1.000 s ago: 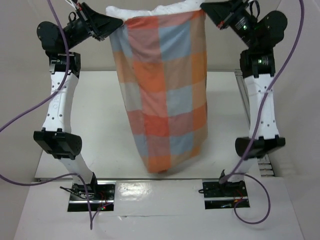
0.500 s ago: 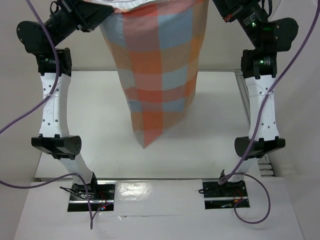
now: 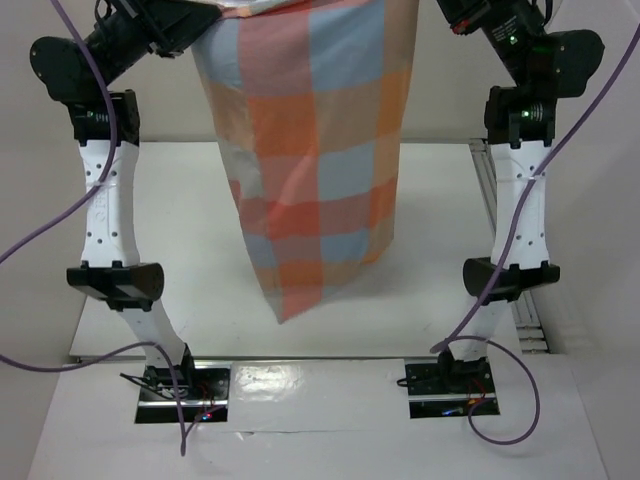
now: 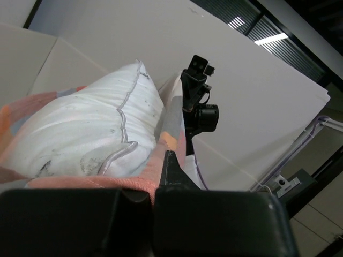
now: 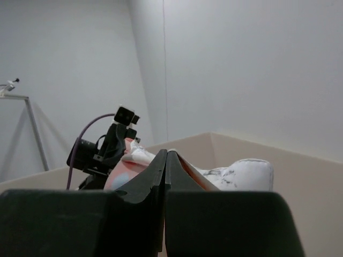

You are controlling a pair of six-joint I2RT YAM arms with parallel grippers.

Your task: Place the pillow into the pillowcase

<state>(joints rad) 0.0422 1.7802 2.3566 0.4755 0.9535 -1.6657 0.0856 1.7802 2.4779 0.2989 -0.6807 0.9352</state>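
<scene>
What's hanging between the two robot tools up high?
The checked pillowcase, pinched by the left tool and right tool, with the white pillow poking out its top; wrist views show it.

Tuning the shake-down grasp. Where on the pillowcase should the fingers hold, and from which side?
Probably the pillowcase top hem, one corner per arm, approached from the outer sides, as the left fingers and right fingers pinch it. It hangs mouth-up, the pillow bulging out between the corners; only the hem is thin enough.

The 2 arms reach high over the worktop's far edge, lower links near upright. The left gripper (image 3: 205, 22) and right gripper (image 3: 447, 12) point inward, jaws pinched together on the pillowcase (image 3: 315, 150).
</scene>
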